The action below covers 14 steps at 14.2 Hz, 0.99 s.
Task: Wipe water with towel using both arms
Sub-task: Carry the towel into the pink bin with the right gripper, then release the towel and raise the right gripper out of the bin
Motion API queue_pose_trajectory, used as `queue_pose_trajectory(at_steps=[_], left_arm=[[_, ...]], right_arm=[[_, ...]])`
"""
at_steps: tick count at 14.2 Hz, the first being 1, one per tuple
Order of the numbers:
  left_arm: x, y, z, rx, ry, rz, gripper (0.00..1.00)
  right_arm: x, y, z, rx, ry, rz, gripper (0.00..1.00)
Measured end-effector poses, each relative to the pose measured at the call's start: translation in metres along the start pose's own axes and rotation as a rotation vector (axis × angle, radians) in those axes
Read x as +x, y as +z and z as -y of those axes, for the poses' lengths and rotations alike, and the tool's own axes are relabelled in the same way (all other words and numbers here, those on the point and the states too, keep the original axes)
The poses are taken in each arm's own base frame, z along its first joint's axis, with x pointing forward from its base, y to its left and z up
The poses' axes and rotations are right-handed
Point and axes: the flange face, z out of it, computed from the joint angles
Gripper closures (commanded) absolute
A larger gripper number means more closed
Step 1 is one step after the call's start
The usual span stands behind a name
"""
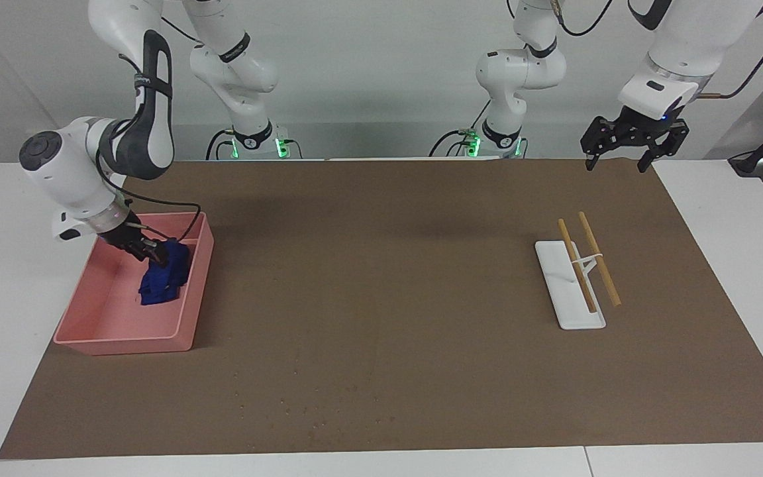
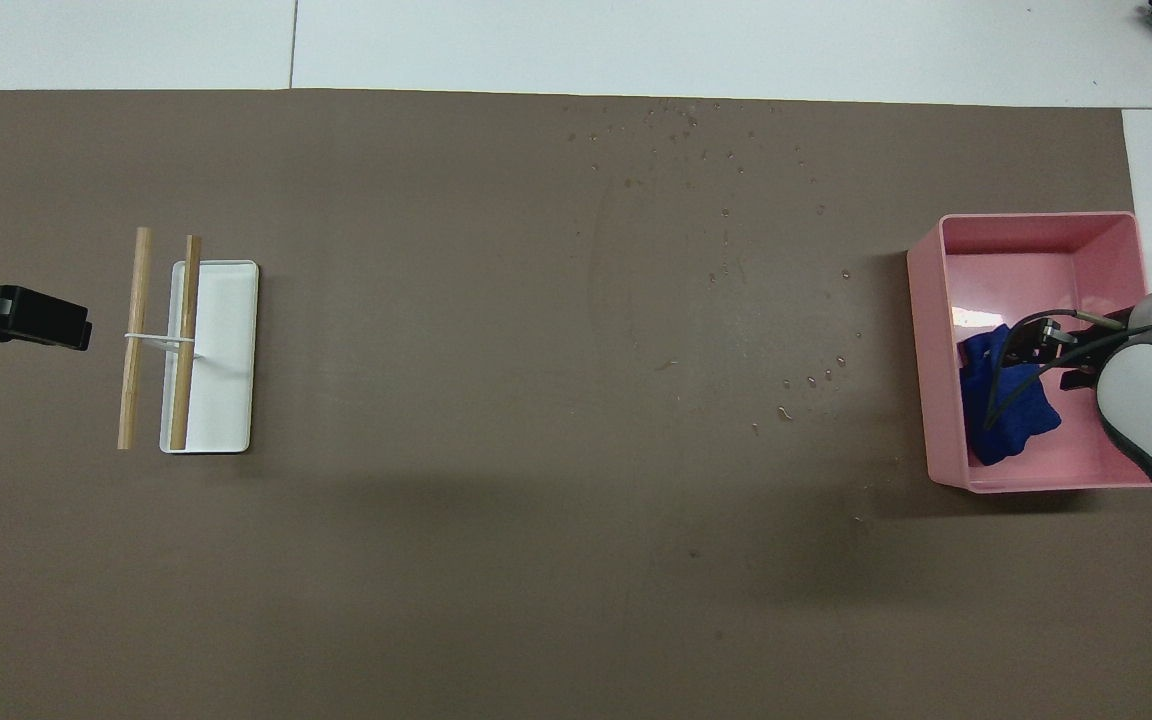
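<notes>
The blue towel (image 1: 161,281) (image 2: 1008,410) lies crumpled inside the pink bin (image 1: 123,344) (image 2: 921,350), against the wall nearest the table's middle. My right gripper (image 1: 155,252) (image 2: 1058,358) is down in the bin at the towel's top edge, and its fingers stand apart, open. The water (image 1: 318,407) (image 2: 726,215) is a faint smear with scattered droplets on the brown mat, farther from the robots than the bin. My left gripper (image 1: 618,164) (image 2: 56,325) waits open, raised over the mat's edge at the left arm's end.
A white tray (image 1: 570,298) (image 2: 226,350) with two wooden sticks (image 1: 599,258) (image 2: 136,330) across it rests on the brown mat toward the left arm's end. The white tabletop surrounds the mat.
</notes>
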Motion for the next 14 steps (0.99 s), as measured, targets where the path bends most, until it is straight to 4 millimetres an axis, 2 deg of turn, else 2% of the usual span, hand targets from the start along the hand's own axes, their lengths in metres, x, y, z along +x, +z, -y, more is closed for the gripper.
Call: queue_pose_trajectory(at_steps=[4, 7, 9, 14], left_arm=[[0.001, -0.001, 0.000, 0.001, 0.001, -0.007, 0.00], [0.001, -0.002, 0.000, 0.001, 0.001, -0.010, 0.00], [0.001, -0.003, 0.000, 0.001, 0.001, -0.011, 0.00], [0.001, -0.003, -0.001, 0.001, 0.003, -0.010, 0.00]], right_arm=[[-0.014, -0.059, 0.047, -0.061, -0.103, 0.007, 0.00], [-0.029, -0.103, 0.086, -0.094, -0.089, 0.017, 0.00], [-0.036, -0.124, 0.109, -0.109, -0.089, 0.014, 0.00], [-0.047, -0.185, 0.133, -0.107, -0.079, -0.007, 0.00]])
